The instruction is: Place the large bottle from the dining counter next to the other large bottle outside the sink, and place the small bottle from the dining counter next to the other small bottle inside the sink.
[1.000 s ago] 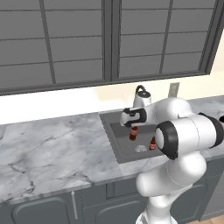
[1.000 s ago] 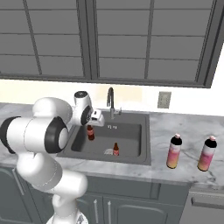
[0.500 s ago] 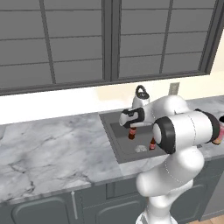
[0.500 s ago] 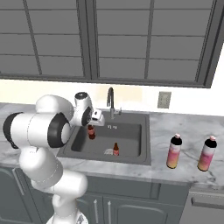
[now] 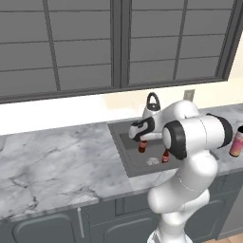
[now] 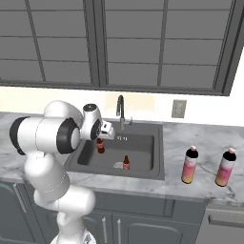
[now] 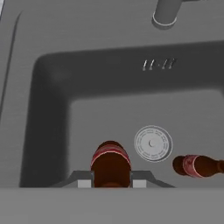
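My gripper (image 5: 138, 137) (image 6: 103, 137) (image 7: 111, 180) reaches down into the sink (image 5: 124, 153) (image 6: 159, 151) (image 7: 48, 109) and is shut on the small bottle (image 5: 141, 146) (image 6: 100, 145) (image 7: 110, 161), dark brown with a red band. It holds the bottle upright in the basin's left part. I cannot tell whether the bottle touches the basin floor. The other small bottle (image 5: 165, 155) (image 6: 126, 162) (image 7: 197, 165) stands near the basin's front, beyond the drain (image 7: 152, 143). Two large pink-orange bottles (image 6: 189, 165) (image 6: 226, 167) stand side by side on the worktop right of the sink; one large bottle (image 5: 236, 141) also shows in the left base view.
A dark gooseneck faucet (image 5: 153, 100) (image 6: 120, 110) (image 7: 166, 13) rises behind the basin. Marble worktop (image 5: 57, 161) (image 6: 200, 190) stretches to both sides. A wall outlet (image 6: 178, 108) sits above the worktop, with a dark-framed window overhead.
The gripper and its bottle have hardly moved inside the basin; the arm's elbow has shifted a little to the left. The other bottles stay put.
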